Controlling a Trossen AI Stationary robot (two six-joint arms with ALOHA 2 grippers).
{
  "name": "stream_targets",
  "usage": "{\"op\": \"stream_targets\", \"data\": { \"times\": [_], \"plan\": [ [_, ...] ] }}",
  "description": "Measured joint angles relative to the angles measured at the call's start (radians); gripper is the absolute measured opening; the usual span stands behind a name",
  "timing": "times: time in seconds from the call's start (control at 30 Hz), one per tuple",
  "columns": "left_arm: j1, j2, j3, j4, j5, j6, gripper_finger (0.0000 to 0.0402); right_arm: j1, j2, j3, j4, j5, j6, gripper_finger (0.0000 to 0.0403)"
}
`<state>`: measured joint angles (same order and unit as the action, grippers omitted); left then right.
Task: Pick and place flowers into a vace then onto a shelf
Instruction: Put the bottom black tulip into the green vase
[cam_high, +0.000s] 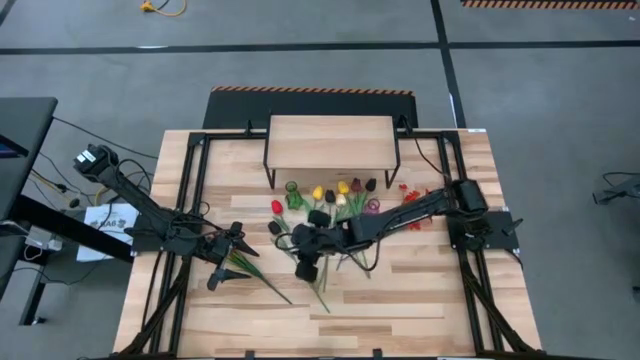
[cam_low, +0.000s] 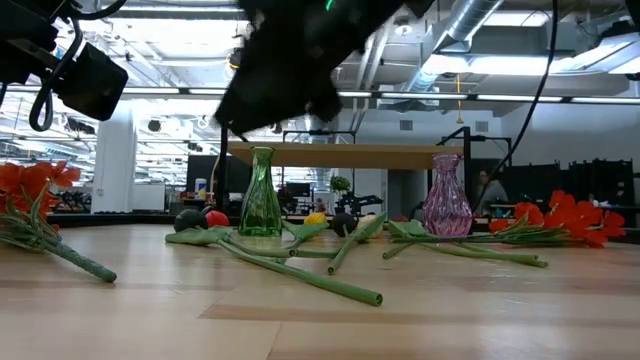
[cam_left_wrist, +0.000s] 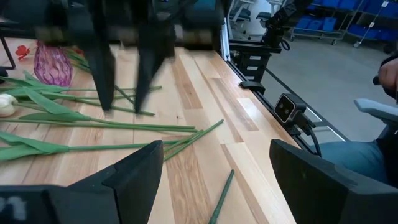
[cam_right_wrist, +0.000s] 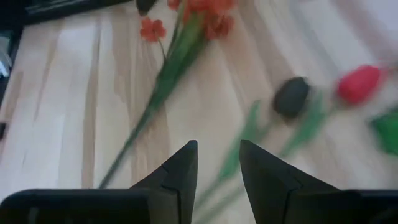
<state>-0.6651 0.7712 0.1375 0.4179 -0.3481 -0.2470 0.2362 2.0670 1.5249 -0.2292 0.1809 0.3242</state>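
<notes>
Reaching over the loose flowers (cam_high: 322, 200) mid-table, the right gripper (cam_high: 305, 268) hangs with fingers slightly apart, empty; it should drop astride one stem before closing. Left gripper (cam_high: 222, 262) waits wide open at left. Green vase (cam_low: 260, 193) and pink vase (cam_low: 445, 196) near the shelf (cam_high: 332, 141) look empty.

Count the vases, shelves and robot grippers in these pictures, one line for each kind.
Vases: 2, green vase and purple vase
Shelf: 1
Grippers: 2, left gripper and right gripper
Total: 5
</notes>
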Motion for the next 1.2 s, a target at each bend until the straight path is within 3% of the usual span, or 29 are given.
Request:
{"op": "stream_targets", "data": {
  "times": [0.07, 0.13, 0.4, 1.2],
  "plan": [
    [0.0, 0.0, 0.0, 0.0, 0.0, 0.0, 0.0284, 0.006, 0.026, -0.01, -0.024, -0.004, -0.018, 0.0113],
    [0.0, 0.0, 0.0, -0.001, 0.001, 0.0, 0.0284, 0.005, 0.083, 0.018, 0.064, -0.015, -0.031, 0.0113],
    [0.0, 0.0, 0.001, -0.002, -0.002, 0.0, 0.0284, -0.002, 0.211, 0.106, 0.025, -0.014, -0.039, 0.0113],
    [0.0, 0.0, 0.001, -0.001, -0.004, -0.002, 0.0284, -0.016, 0.239, 0.134, -0.031, 0.004, -0.04, 0.0113]
  ]
}}
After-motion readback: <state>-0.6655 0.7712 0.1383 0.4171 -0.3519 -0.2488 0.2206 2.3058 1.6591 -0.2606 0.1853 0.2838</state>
